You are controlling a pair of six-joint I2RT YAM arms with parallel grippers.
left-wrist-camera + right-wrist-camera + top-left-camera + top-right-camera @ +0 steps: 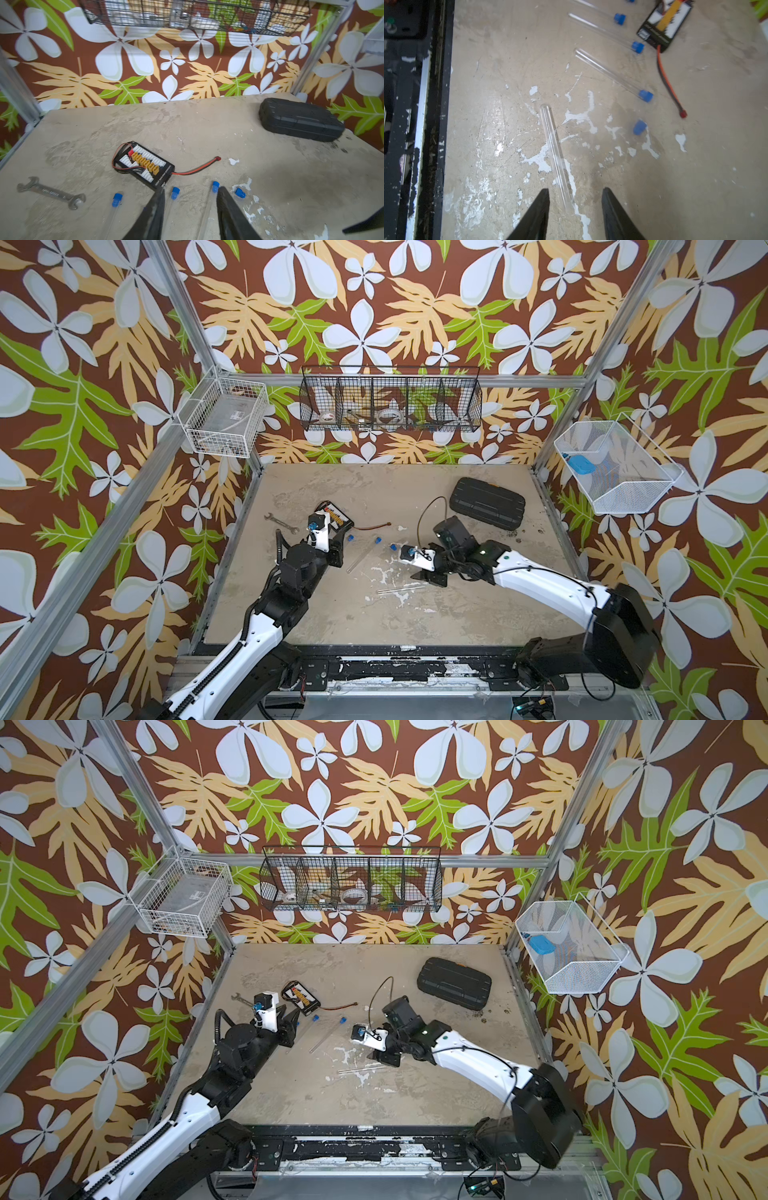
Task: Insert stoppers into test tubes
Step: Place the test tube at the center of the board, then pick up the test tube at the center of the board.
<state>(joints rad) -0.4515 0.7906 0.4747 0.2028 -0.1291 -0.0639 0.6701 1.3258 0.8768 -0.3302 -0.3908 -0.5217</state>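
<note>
Scuffed tabletop [695,166] — bare tube [554,149], one end blurred, within parted right gripper [576,188].

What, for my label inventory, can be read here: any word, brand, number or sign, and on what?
No text can be read, so nothing can be quoted.
Board: white print on its black rim, too blurred to read.
Wrench: stamped marks on the handle, too blurred to read.
Clear box in the white basket: dark label, too small to read.
Case: no text visible.

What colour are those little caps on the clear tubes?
Bright blue; the right wrist view shows the stoppers best.
</note>
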